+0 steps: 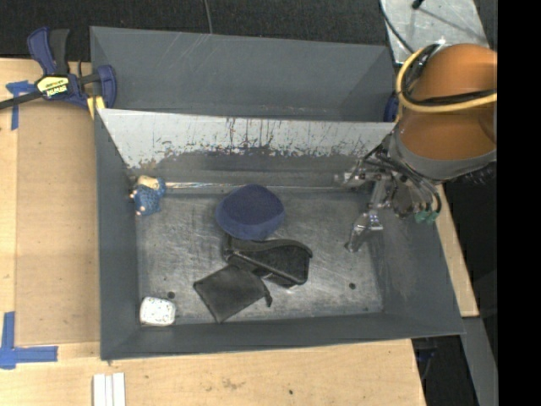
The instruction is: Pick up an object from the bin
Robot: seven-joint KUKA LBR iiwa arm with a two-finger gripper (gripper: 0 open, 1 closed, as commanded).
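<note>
arm in fr. right, claw (pixel 364 231) down at right of bin (pixel 118 252) floor | claw state: can't tell | black pouch (pixel 277 261) left of it, apart; blue cap (pixel 250 210) beyond

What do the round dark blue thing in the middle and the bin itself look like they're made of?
The round blue thing looks like soft matte fabric or foam, no shine and rounded edges; which one is unclear. The bin looks like bare grey metal: its back wall shows scratches, dark scuffs and dull glare.
</note>
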